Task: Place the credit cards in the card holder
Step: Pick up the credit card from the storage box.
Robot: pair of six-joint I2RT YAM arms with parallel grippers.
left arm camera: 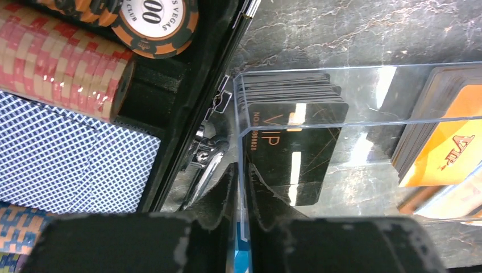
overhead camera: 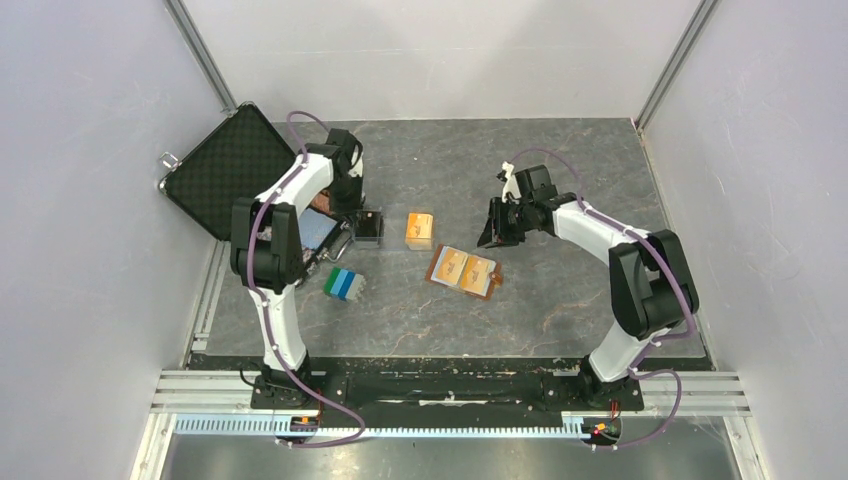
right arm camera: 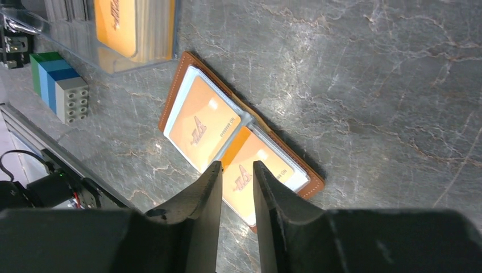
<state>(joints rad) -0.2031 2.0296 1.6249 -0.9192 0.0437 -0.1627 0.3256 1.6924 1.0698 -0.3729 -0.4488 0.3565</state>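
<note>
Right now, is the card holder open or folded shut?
The card holder is open, spread flat: both pale inner halves face up in the right wrist view, an orange card in each.

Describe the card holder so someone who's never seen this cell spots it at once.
On the grey stone-pattern table, look at its middle. The card holder lies open there, an orange card in each pale sleeve. Only it has a tan-brown leather border and a centre fold; the orange card stack beyond it has neither.
</note>
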